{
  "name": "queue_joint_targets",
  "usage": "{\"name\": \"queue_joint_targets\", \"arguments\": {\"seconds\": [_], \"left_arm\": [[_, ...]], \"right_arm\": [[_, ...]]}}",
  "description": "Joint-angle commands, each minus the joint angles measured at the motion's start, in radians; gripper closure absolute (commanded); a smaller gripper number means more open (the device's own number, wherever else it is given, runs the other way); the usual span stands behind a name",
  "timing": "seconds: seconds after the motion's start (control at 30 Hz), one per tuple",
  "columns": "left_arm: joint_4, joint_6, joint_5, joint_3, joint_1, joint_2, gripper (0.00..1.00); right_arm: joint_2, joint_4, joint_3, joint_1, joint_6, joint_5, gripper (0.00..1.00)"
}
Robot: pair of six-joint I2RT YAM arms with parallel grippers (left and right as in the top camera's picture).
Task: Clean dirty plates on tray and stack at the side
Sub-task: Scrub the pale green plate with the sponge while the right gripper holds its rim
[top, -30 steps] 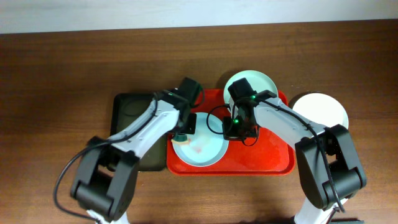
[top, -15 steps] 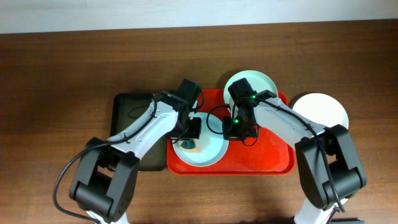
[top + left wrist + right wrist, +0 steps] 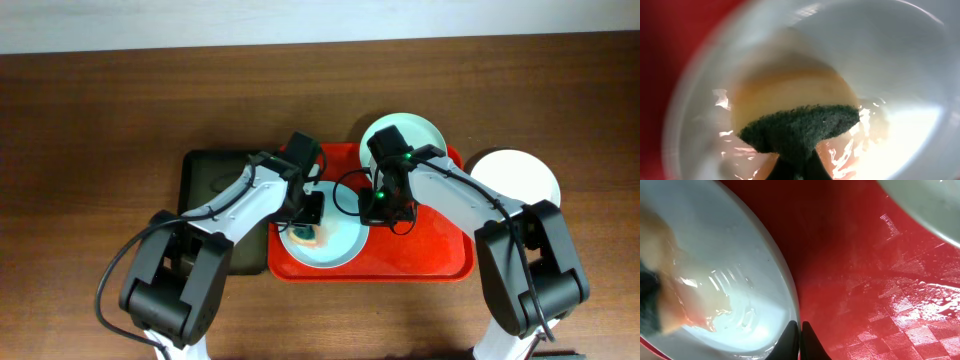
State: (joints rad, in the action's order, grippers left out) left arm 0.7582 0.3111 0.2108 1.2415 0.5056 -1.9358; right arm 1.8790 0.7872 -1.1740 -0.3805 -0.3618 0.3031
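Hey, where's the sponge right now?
In the overhead view, the sponge sits on the plate at the left end of the red tray, pinched in the left gripper.

Overhead, soft even light falls on the worktop (image 3: 100, 110), which is sharp, with faint shadows. Just above the left pincer (image 3: 796, 170), the plate (image 3: 900, 55) is heavily blurred (only the sponge (image 3: 800, 127) looks crisp) and carries white glare flecks. Right of the right pincer (image 3: 796, 339), the wet tray (image 3: 865, 280) glints.
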Motion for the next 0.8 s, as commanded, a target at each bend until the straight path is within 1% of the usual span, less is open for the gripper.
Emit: {"name": "queue_joint_targets", "arguments": {"seconds": [0.0, 0.07, 0.13, 0.2, 0.3, 0.43, 0.47, 0.53, 0.57, 0.7, 0.73, 0.77], "left_arm": [[0.005, -0.059, 0.265, 0.018, -0.002, -0.013, 1.0], [0.002, -0.058, 0.254, 0.062, -0.048, 0.051, 1.0], [-0.01, -0.054, 0.178, 0.073, -0.081, 0.116, 1.0], [0.002, -0.055, 0.113, 0.072, -0.089, 0.132, 1.0], [0.004, -0.055, 0.114, 0.04, -0.057, 0.12, 1.0], [-0.03, -0.054, 0.115, -0.05, 0.007, 0.116, 1.0], [-0.028, -0.054, 0.134, -0.061, 0.01, 0.116, 1.0], [-0.035, -0.055, 0.249, -0.086, 0.006, 0.116, 1.0], [-0.058, -0.055, 0.289, -0.099, 0.007, 0.116, 1.0], [-0.219, -0.009, 0.289, -0.193, 0.01, 0.116, 1.0], [-0.249, -0.007, 0.27, -0.212, 0.01, 0.116, 1.0], [-0.276, 0.016, 0.217, -0.237, 0.01, 0.116, 1.0]], "right_arm": [[0.009, 0.004, 0.009, -0.006, 0.006, -0.001, 0.96], [0.009, 0.005, 0.009, -0.006, 0.006, -0.001, 0.96], [0.009, 0.007, 0.009, -0.006, 0.006, -0.001, 0.96], [0.009, 0.01, 0.009, -0.006, 0.006, -0.001, 0.96], [0.009, 0.009, 0.009, -0.006, 0.006, -0.001, 0.96], [0.009, 0.009, 0.009, -0.006, 0.006, -0.001, 0.96], [0.009, 0.009, 0.009, -0.006, 0.006, -0.001, 0.96], [0.009, 0.009, 0.009, -0.006, 0.006, -0.001, 0.96], [0.009, 0.009, 0.009, -0.006, 0.006, -0.001, 0.96], [0.009, 0.009, 0.009, -0.006, 0.006, -0.001, 0.96], [0.009, 0.009, 0.009, -0.006, 0.006, -0.001, 0.96], [0.009, 0.009, 0.009, -0.006, 0.006, -0.001, 0.96]]}}
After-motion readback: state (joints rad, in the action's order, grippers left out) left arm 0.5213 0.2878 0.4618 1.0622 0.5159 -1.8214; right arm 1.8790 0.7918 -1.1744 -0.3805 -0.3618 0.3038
